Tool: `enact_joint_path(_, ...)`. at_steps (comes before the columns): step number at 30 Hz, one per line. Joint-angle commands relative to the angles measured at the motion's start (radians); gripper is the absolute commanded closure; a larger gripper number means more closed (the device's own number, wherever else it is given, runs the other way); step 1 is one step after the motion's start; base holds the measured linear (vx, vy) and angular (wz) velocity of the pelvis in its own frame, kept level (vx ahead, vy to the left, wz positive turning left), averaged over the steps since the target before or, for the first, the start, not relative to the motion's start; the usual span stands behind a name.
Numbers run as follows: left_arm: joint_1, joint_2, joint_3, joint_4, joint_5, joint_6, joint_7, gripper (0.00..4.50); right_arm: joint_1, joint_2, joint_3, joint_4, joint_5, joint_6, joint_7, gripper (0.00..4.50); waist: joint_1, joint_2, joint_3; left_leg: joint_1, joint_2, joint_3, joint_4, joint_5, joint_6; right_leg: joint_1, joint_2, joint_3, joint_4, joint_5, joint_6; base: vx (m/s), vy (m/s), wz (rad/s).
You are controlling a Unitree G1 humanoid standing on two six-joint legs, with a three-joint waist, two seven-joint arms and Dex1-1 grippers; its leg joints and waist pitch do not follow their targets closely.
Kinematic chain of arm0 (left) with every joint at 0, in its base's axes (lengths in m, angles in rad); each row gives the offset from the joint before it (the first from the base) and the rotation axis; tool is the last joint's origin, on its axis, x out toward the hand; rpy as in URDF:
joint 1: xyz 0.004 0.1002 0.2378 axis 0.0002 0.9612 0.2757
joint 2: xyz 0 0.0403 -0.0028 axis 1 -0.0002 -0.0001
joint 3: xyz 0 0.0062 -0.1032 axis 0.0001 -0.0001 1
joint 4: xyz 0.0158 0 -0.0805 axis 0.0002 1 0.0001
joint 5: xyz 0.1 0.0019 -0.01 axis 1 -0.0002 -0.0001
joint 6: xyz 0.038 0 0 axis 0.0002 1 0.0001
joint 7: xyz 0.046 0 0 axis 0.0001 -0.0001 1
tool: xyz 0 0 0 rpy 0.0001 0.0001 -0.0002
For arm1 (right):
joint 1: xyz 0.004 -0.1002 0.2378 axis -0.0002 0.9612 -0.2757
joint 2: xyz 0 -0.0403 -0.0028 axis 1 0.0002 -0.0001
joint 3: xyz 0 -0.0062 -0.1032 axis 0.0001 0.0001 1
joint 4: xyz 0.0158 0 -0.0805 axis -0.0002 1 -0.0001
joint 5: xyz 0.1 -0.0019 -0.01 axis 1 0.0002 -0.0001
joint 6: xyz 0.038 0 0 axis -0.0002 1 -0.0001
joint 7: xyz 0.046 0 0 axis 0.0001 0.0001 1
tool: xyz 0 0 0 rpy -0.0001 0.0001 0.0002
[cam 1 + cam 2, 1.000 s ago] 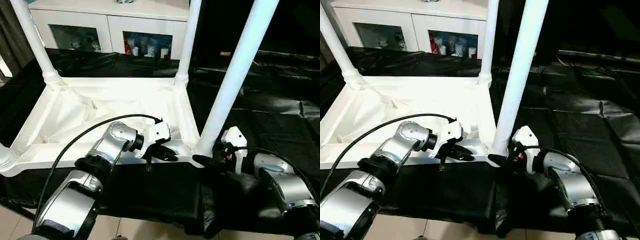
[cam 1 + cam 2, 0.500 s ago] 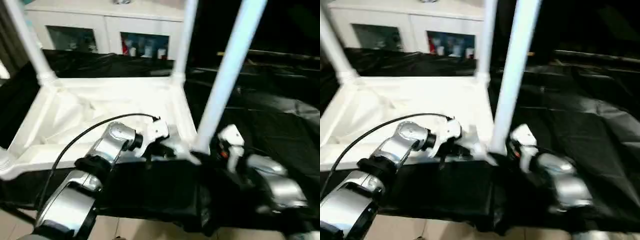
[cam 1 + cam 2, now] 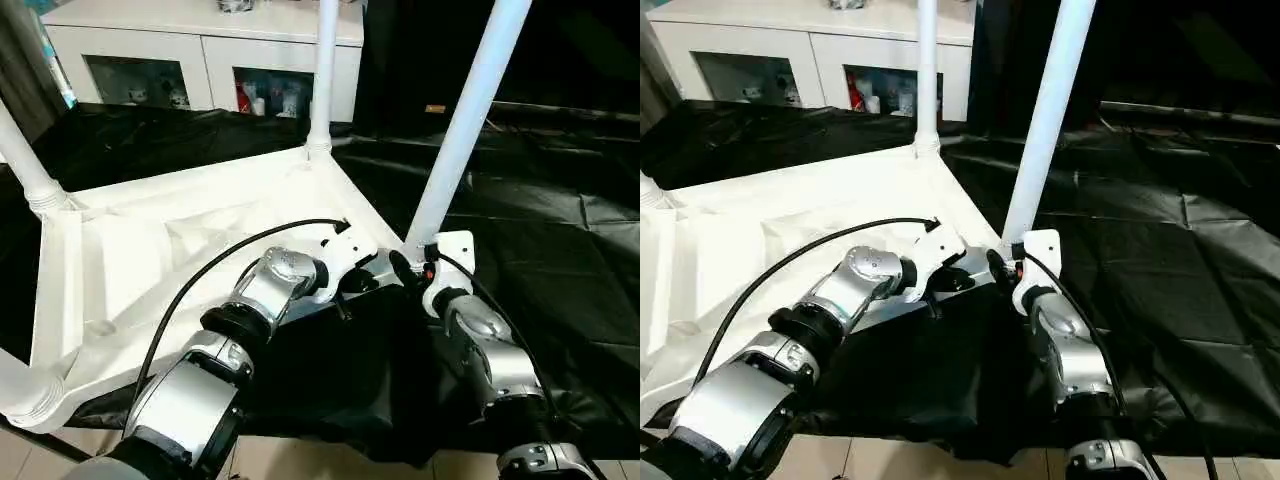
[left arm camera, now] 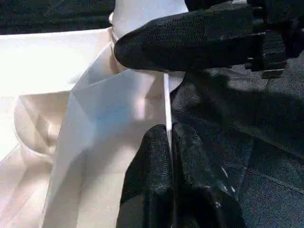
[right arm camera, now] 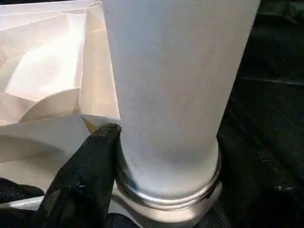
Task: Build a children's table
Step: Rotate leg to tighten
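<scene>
Tabletop [image 3: 150, 250] swung round; four legs upright; left pincer [image 4: 170, 156] clamps rim, right pincer [image 5: 161, 190] grips leg [image 3: 460, 130].

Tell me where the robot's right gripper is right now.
In the left eye view, the right gripper sits right of centre, its black fingers around the base of the near white tubular leg, beside the left gripper.

Upturned white tabletop [image 3: 150, 250], white legs [image 3: 462, 125] upright in sockets.

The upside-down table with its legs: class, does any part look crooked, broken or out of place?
Nothing looks damaged. The tabletop lies underside up on the black sheet. The near leg leans slightly rather than standing straight, but the right end effector is at its base, so it looks mid-fitting, not faulty.
</scene>
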Motion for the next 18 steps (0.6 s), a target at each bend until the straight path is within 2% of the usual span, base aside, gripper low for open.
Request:
enact_joint_path(1,0.031,-0.019,-0.005,0.018,-0.027,-0.041,-0.035,4.50,0.010,-0.009,0.050,0.009,0.005,0.015,0.088,1.08,0.003,-0.012,-0.041,0.002,0.058,-0.032,-0.067,-0.227,0.059,0.035,-0.083,0.051,-0.091,-0.292,-0.165,0.000,0.000,0.00)
enact_joint_path(2,0.032,-0.018,-0.006,0.016,-0.028,-0.043,-0.039,4.50,0.010,-0.013,0.051,0.008,0.004,0.015,0.093,1.08,0.003,-0.011,-0.041,0.001,0.059,-0.031,-0.066,-0.215,0.065,0.034,-0.083,0.052,-0.089,-0.269,-0.170,0.000,0.000,0.00)
enact_joint_path(3,0.041,-0.003,-0.007,0.005,-0.034,-0.057,-0.078,4.50,0.009,-0.045,0.056,-0.006,0.007,0.023,0.148,0.92,0.003,-0.014,-0.042,0.000,0.058,-0.030,-0.065,-0.204,0.068,0.036,-0.082,0.052,-0.087,-0.250,-0.175,0.000,0.000,0.00)
enact_joint_path(8,0.067,0.046,-0.017,-0.032,-0.049,-0.093,-0.215,4.50,0.032,-0.161,0.096,-0.069,0.027,0.043,0.354,0.92,0.009,-0.018,-0.042,-0.006,0.056,-0.027,-0.059,-0.158,0.112,0.044,-0.082,0.050,-0.081,-0.194,-0.191,0.000,0.000,0.00)
enact_joint_path(11,0.082,0.069,-0.017,-0.060,-0.075,-0.111,-0.309,4.50,0.057,-0.227,0.124,-0.113,0.037,0.060,0.464,0.92,0.012,-0.017,-0.042,-0.003,0.059,-0.026,-0.059,-0.156,0.114,0.042,-0.083,0.050,-0.082,-0.216,-0.193,0.000,0.000,0.00)
enact_joint_path(14,0.098,0.100,-0.024,-0.095,-0.095,-0.103,-0.403,4.50,0.088,-0.300,0.148,-0.159,0.049,0.065,0.583,0.92,0.018,-0.015,-0.044,-0.001,0.065,-0.027,-0.058,-0.147,0.118,0.043,-0.082,0.051,-0.072,-0.157,-0.216,0.000,0.000,0.00)
enact_joint_path(15,0.102,0.109,-0.024,-0.102,-0.098,-0.104,-0.419,4.50,0.093,-0.317,0.145,-0.170,0.059,0.066,0.611,0.92,0.020,-0.017,-0.043,-0.001,0.064,-0.026,-0.058,-0.156,0.122,0.043,-0.084,0.050,-0.073,-0.157,-0.222,0.000,0.000,0.00)
enact_joint_path(18,0.112,0.124,-0.024,-0.117,-0.102,-0.100,-0.451,4.50,0.097,-0.340,0.139,-0.182,0.075,0.059,0.650,0.92,0.026,-0.016,-0.040,0.001,0.065,-0.025,-0.059,-0.172,0.111,0.040,-0.085,0.050,-0.078,-0.210,-0.215,0.000,0.000,0.00)
